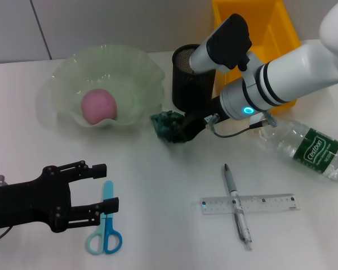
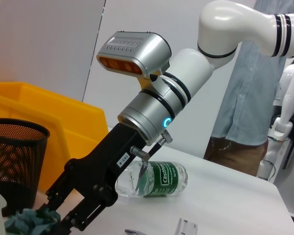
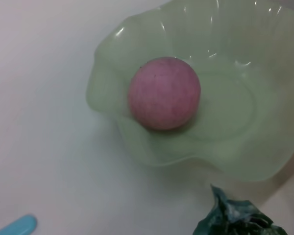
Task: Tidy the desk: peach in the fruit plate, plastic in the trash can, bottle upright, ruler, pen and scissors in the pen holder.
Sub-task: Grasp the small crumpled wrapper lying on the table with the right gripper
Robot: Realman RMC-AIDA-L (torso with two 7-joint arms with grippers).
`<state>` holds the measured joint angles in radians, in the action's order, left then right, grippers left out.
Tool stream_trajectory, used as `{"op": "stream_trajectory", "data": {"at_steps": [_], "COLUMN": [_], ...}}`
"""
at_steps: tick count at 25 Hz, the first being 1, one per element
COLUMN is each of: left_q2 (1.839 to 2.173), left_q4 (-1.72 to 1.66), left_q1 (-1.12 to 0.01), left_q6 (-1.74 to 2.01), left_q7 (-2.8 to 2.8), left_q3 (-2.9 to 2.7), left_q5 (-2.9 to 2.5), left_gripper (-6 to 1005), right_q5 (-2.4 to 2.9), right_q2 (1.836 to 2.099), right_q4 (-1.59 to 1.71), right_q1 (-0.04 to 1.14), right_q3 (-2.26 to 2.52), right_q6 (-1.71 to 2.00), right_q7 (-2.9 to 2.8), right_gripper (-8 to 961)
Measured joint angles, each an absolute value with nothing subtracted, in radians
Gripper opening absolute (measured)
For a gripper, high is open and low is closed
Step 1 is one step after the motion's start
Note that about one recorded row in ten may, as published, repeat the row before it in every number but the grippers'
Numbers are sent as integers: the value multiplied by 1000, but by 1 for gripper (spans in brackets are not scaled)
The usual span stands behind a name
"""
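With the peach (image 1: 99, 106) already in the fruit plate (image 1: 136, 67), I have the right gripper (image 1: 173, 130) closing on the crumpled green plastic (image 1: 164, 125) on the desk (image 1: 163, 185); next it needs lifting to the trash can (image 1: 281, 28), while my left gripper (image 1: 104, 188) waits spread beside the scissors (image 1: 106, 228).

Peach (image 1: 98, 105) in fruit plate (image 1: 136, 63); pen holder (image 1: 186, 84) right of it; pen (image 1: 236, 203) across ruler (image 1: 276, 203); scissors (image 1: 105, 229) front-left.
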<state>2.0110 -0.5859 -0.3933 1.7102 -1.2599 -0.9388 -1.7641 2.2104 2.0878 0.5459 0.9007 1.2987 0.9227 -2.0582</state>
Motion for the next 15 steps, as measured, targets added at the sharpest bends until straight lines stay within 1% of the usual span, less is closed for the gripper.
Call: {"op": "stream_trajectory", "data": {"at_steps": [11,15], "left_q2": [2011,2011], "left_q4": [-586,-586], "left_q1": [-393,-393], "left_q6": [1709,1709], "left_q7": [-1258,-1258], "left_q3": [-939,-939], "left_q5": [-1764,-1764], "left_gripper": [799,799], "right_q5": [2187,2188], "right_q2": [2080,2078], "right_q4": [554,603], "right_q1": [895,858], "right_q3": [1288,1287], "right_q6": [957,1002], "right_q7": [-2057,-2057], "right_gripper": [193,158]}}
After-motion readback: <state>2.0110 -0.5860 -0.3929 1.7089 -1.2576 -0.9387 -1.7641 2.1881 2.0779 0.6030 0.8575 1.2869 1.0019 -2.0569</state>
